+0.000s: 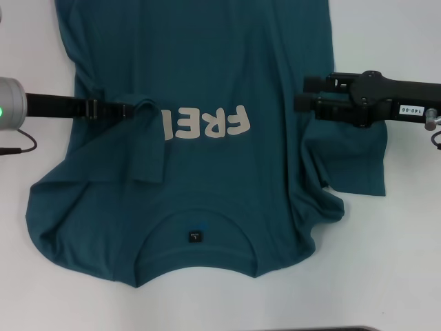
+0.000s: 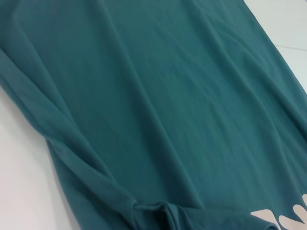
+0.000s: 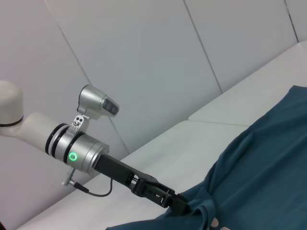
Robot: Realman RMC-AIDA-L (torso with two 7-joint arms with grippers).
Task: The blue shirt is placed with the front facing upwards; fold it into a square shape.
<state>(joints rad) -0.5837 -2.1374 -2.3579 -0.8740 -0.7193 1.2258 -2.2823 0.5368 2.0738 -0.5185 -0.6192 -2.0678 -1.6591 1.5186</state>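
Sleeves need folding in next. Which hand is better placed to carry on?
Right, probably. The left hand is open at a bunched fold of the blue shirt beside the cream letters, cloth already pulled inward. The right hand hovers at the shirt's other edge, holding nothing.

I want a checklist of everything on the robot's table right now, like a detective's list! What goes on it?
Surface: plain white table.
Job's things: large dark teal-blue cotton T-shirt lying front up, collar toward the robot, cream letters partly covered by a sleeve pulled inward; not yet folded square.
Clutter: nothing seen.
Grippers: left gripper open at the T-shirt's pulled-in sleeve; right gripper over the T-shirt's other side, holding nothing.
Cables: thin black cable by the left wrist; another at the right edge.
Surroundings: white wall panels behind the table.
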